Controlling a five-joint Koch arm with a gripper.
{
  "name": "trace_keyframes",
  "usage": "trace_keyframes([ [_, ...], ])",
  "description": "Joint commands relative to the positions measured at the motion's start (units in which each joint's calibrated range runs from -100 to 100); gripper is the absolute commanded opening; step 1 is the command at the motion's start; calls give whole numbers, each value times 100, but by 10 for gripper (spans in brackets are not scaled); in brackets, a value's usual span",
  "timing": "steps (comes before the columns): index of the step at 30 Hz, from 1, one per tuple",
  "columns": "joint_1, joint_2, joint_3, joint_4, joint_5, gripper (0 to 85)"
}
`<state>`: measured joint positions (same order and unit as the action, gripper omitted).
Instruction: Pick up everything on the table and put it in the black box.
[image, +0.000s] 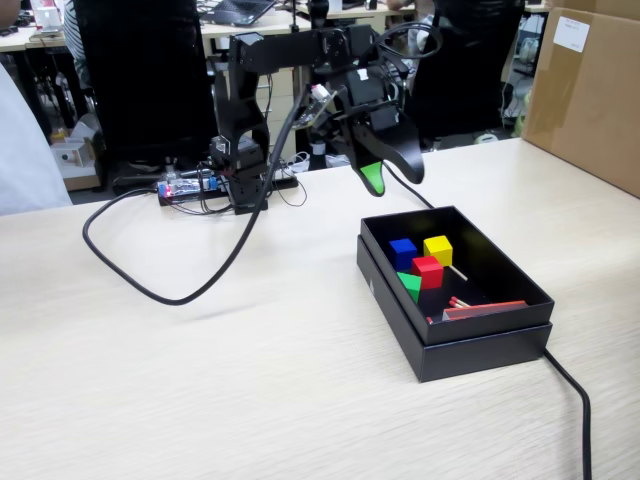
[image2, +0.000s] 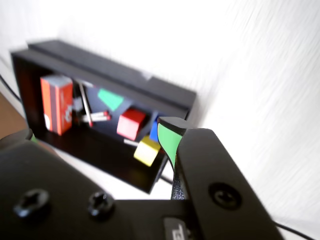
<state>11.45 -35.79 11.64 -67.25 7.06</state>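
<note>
Now we find the small red (image: 428, 271), yellow (image: 438, 248), green (image: 410, 285) and blue blocks (image: 402, 251) inside the shallow matte black cardboard box (image: 500, 340); jaws hang above, state indeterminable. We should retract clear, surface apparently done.

My tabletop (image: 250, 390) is a wide, light beige wood-grain surface. The black box (image: 470, 345) sits directly on it, nested in its lid, toward the right in the fixed view. My arm's base (image: 245, 185) stands at the far edge. A thick black cable (image: 150, 288) loops across the wood on the left, and another cable (image: 578, 400) trails off behind the box's near corner. A brown carton (image: 590, 95) rests at the far right.
</note>
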Motion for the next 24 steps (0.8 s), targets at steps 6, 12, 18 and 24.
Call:
trace_keyframes([
  [6,-879,-3495,-2796,1839,-366,485],
  [12,-1177,-5216,-4818,3101,-435,492],
  [18,-1250,-6386,-6196,3360,-459,525],
  [24,-1299,-6421,-6921,3455,-454,569],
])
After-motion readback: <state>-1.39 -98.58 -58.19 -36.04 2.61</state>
